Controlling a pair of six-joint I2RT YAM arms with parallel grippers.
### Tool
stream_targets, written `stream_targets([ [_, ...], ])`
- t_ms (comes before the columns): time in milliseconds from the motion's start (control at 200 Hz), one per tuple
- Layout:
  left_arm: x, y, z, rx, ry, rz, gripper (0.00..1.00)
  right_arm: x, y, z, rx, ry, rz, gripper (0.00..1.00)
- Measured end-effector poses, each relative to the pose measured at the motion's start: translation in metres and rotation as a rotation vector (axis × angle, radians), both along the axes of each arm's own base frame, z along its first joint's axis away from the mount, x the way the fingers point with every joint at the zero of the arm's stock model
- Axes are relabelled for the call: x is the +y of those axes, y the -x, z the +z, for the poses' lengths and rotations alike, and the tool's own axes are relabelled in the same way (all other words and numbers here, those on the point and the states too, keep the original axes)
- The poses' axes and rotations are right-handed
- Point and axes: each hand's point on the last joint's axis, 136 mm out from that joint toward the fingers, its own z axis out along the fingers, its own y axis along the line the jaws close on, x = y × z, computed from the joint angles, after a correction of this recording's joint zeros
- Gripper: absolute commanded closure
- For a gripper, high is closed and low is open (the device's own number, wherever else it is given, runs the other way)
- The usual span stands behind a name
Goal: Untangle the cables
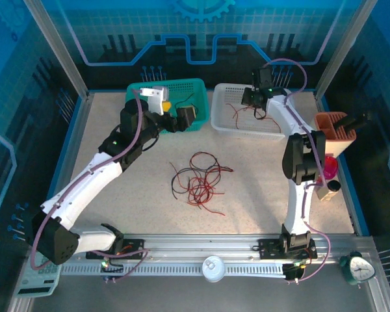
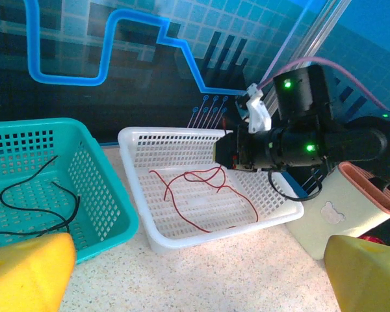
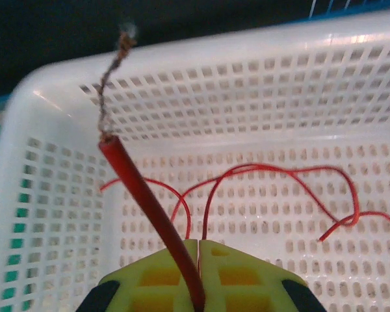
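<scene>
A tangle of red and black cables (image 1: 198,179) lies on the speckled table in the middle. My left gripper (image 1: 172,109) hovers open at the teal basket's (image 1: 182,88) right side; its yellow fingers (image 2: 26,273) stand wide apart with nothing between them. A black cable (image 2: 32,185) lies in the teal basket (image 2: 110,208). My right gripper (image 3: 198,260) is shut on a red cable (image 3: 146,201) whose bare stranded end sticks up. It hangs over the white basket (image 3: 247,84). Red cable (image 2: 201,188) loops across that basket's floor.
A peach holder (image 1: 335,130) and a pink bottle (image 1: 328,170) stand at the right edge by the right arm. A clock (image 1: 359,266), a white round lid (image 1: 213,268) and a calculator (image 1: 42,276) sit at the near rail. Glass walls enclose the table.
</scene>
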Motion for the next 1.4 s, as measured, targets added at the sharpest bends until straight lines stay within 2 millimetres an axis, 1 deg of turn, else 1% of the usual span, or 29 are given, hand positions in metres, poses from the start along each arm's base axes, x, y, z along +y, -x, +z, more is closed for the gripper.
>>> stream_targets([
  [75,0.000,0.000,0.000,0.000,-0.001,0.001,0.01,-0.007,0.002,-0.019,0.052,-0.009,-0.014,1.00],
  [155,0.000,0.000,0.000,0.000,-0.001,0.004,0.01,-0.018,0.006,-0.039,0.116,-0.006,-0.038,0.84],
  [270,0.001,0.000,0.000,0.000,-0.002,0.007,0.01,-0.032,0.011,-0.059,0.184,0.002,-0.064,0.57],
  [340,0.000,0.002,0.001,-0.001,-0.002,0.005,0.01,-0.038,0.015,-0.063,0.208,0.001,-0.078,0.44],
  [435,0.000,0.004,0.003,-0.006,0.000,0.002,0.01,-0.042,0.016,-0.063,0.212,-0.003,-0.092,0.33],
  [485,0.000,0.005,0.005,-0.009,0.002,0.002,0.01,-0.043,0.016,-0.063,0.214,-0.003,-0.096,0.24],
  [520,0.001,0.005,0.006,-0.011,0.003,0.003,0.01,-0.043,0.016,-0.063,0.213,-0.001,-0.096,0.20],
  [615,0.001,0.006,0.007,-0.014,0.004,0.002,0.01,-0.044,0.016,-0.059,0.204,0.007,-0.095,0.18],
  [715,0.000,0.007,0.006,-0.008,0.000,0.000,0.01,-0.045,0.016,-0.045,0.177,0.007,-0.098,0.17],
  [810,0.001,0.008,0.003,0.002,-0.008,0.003,0.01,-0.046,0.018,-0.020,0.122,-0.001,-0.098,0.18],
  [915,0.003,0.009,0.003,0.002,-0.011,0.013,0.01,-0.040,0.026,0.020,0.032,-0.026,-0.079,0.19],
  [975,0.006,0.011,0.004,-0.001,-0.009,0.021,0.01,-0.032,0.033,0.046,-0.033,-0.041,-0.058,0.20],
  [990,0.006,0.012,0.004,0.000,-0.008,0.022,0.01,-0.027,0.036,0.055,-0.053,-0.045,-0.046,0.20],
  [1015,0.008,0.013,0.003,-0.001,-0.008,0.025,0.01,-0.023,0.039,0.063,-0.073,-0.051,-0.034,0.21],
  [1065,0.010,0.016,0.000,0.003,-0.011,0.032,0.01,-0.004,0.052,0.084,-0.125,-0.064,0.014,0.21],
  [1080,0.011,0.017,-0.001,0.004,-0.012,0.033,0.01,0.000,0.055,0.088,-0.135,-0.068,0.025,0.21],
  [1100,0.012,0.018,-0.003,0.006,-0.014,0.037,0.01,0.010,0.062,0.095,-0.155,-0.074,0.049,0.21],
  [1165,0.017,0.021,-0.014,0.025,-0.020,0.053,0.01,0.040,0.087,0.106,-0.187,-0.093,0.130,0.22],
  [1230,0.022,0.025,-0.027,0.053,-0.025,0.069,0.01,0.070,0.117,0.104,-0.188,-0.108,0.215,0.22],
  [1280,0.025,0.028,-0.039,0.073,-0.031,0.078,0.01,0.089,0.141,0.093,-0.166,-0.117,0.274,0.23],
  [1310,0.027,0.031,-0.046,0.088,-0.034,0.084,0.01,0.099,0.158,0.080,-0.142,-0.117,0.306,0.24],
  [1345,0.029,0.033,-0.052,0.102,-0.036,0.089,0.01,0.105,0.176,0.064,-0.105,-0.116,0.332,0.25],
  [1375,0.030,0.035,-0.057,0.112,-0.035,0.092,0.01,0.107,0.189,0.050,-0.075,-0.112,0.344,0.26],
  [1400,0.031,0.036,-0.061,0.121,-0.034,0.096,0.01,0.107,0.202,0.035,-0.038,-0.107,0.350,0.26],
])
